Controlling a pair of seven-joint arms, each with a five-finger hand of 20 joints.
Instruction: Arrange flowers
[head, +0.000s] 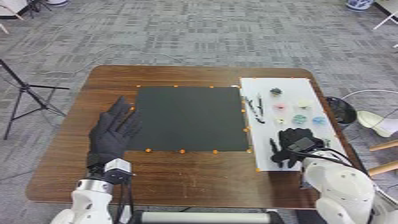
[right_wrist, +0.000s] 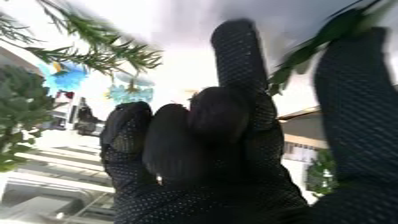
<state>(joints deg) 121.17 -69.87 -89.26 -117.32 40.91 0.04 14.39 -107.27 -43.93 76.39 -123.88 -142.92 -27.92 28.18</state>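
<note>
In the head view, my right hand is low over the white sheet. Pink, pale yellow, blue-green and blue flowers lie beyond it, with a dark green piece farther off. My left hand is held open above the table's left side. In the right wrist view, my right hand has one finger straight, the thumb apart and its other fingers bent. A green leafy stem crosses the gap between thumb and straight finger, unpinched. Beyond are green sprigs and a blue flower.
A black mat with orange marks around its edge covers the middle of the brown table. Long dark pieces lie along the sheet's left part. A black bin stands beyond the table's right edge, a tripod at the left.
</note>
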